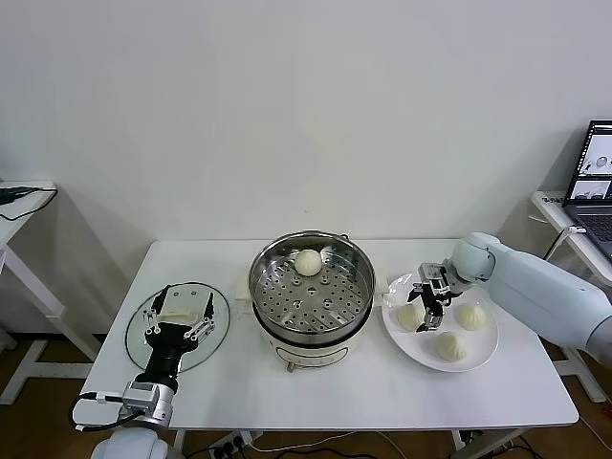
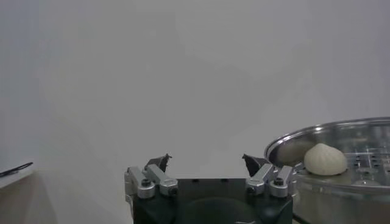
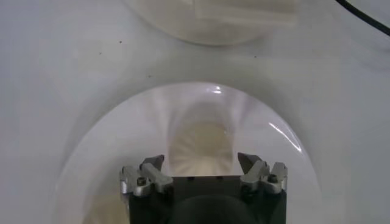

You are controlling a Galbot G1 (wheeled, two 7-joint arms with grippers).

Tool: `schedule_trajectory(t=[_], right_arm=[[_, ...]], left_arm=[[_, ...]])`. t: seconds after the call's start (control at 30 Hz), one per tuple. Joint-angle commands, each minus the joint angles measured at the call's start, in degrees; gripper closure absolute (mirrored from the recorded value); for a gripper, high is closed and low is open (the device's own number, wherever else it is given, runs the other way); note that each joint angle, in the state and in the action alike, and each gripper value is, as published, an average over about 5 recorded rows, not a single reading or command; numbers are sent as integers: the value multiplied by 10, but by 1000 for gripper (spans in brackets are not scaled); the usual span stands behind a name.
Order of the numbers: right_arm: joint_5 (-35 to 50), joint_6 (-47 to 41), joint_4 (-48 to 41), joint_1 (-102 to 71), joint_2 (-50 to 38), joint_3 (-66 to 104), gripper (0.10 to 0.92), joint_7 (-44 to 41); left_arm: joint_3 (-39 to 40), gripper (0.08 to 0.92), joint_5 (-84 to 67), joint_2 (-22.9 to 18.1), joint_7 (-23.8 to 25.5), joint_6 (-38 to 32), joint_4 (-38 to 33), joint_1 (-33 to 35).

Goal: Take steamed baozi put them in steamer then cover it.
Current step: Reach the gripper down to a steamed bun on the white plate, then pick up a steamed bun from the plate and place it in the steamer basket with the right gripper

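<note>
This looks like a robotics lab set up as a test station: a plain white tabletop [image 1: 363, 382] stands against a bare white wall [image 1: 306, 105], an open laptop [image 1: 595, 182] sits on a side desk to the right, and cables [image 1: 287, 445] trail on the floor beneath.

Both grippers' fingers [image 1: 432, 304] spread wide

The right arm [image 1: 545, 287] wears a smooth pale blue-white shell, while each end effector, left [image 1: 179, 323] and right [image 1: 431, 299], is black-bodied with silver finger links, dark screws and black fingertips [image 2: 159, 162].
</note>
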Motion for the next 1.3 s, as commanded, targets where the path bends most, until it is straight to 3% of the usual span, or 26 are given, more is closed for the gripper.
schedule_trajectory(t=[0.03, 0.2, 0.37, 0.6, 0.97, 1.3], right_arm=[[-20, 2, -13, -5, 14, 6, 203, 0], [-25, 4, -16, -4, 15, 7, 231, -1], [-31, 4, -16, -6, 16, 7, 331, -3], [-17, 0, -2, 1, -1, 8, 348, -12], [122, -47, 130, 196, -116, -142, 372, -32], [269, -145, 270, 482, -124, -360, 363, -36]], left_arm=[[0, 177, 0, 0, 0, 0, -1, 0], [1, 177, 1, 0, 0, -1, -3, 2], [1, 177, 2, 0, 0, 0, -3, 2], [1, 177, 4, 1, 0, 0, -4, 4], [5, 177, 7, 3, -1, 2, -6, 3], [1, 177, 6, 9, -1, 3, -18, 7]])
